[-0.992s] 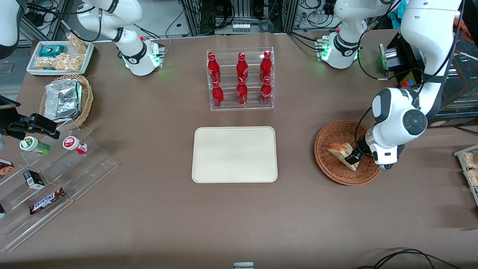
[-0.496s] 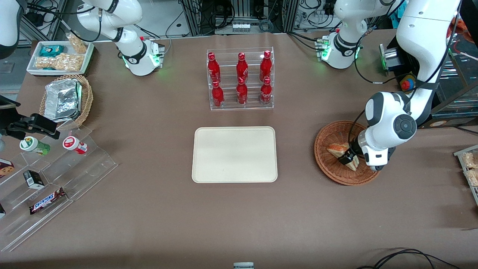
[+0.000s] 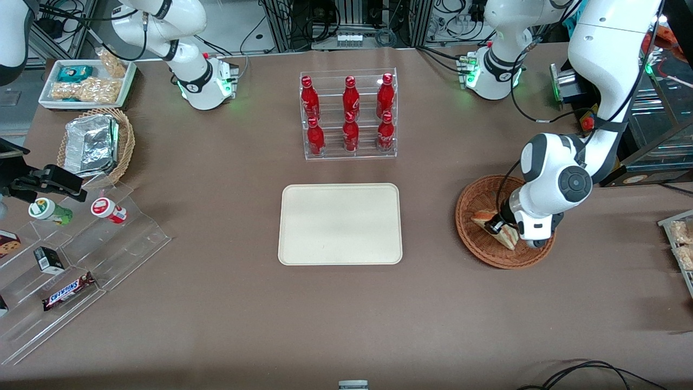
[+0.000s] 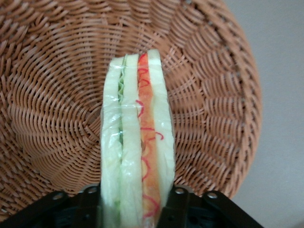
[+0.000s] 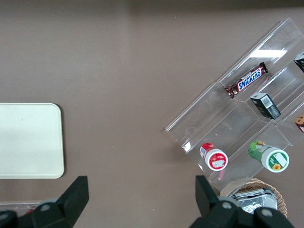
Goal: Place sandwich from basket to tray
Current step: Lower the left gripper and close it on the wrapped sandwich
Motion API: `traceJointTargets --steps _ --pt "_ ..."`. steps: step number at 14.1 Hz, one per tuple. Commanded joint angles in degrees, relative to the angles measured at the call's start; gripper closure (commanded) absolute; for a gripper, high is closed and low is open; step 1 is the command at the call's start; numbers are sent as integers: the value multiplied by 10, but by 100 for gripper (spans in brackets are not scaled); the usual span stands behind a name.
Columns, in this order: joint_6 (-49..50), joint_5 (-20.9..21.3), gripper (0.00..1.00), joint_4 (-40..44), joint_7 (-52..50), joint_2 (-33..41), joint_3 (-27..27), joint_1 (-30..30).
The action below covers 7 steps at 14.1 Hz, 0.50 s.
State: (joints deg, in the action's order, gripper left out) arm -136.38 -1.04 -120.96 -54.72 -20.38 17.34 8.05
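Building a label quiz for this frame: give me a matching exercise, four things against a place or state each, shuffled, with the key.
Things:
1. sandwich
2. tray
3. cola bottles
4. hand

Places or states:
A. bare, nothing on it
B. standing in a clear tiered rack
C. over the wicker basket, shut on the sandwich
D. gripped on both bread faces, above the basket's weave

Pairs: 1-D, 2-A, 3-B, 4-C

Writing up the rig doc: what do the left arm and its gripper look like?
The left arm has glossy white rounded shells with dark grey circular joint caps and a green light at its base. A black cable runs along it to the wrist. The gripper, above the basket, has black fingers fixed with small screws.
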Motion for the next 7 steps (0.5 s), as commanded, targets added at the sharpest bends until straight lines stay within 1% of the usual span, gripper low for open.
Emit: traceJointTargets --steps 1,2,4,6,7 --pt "52 6 98 21 -8 38 1 -1" --pt "86 12 98 47 -8 42 1 -4" --pt "158 55 98 110 -14 41 1 -37" --pt "218 73 96 163 2 35 2 -74" --pt "235 75 96 181 28 32 3 -93"
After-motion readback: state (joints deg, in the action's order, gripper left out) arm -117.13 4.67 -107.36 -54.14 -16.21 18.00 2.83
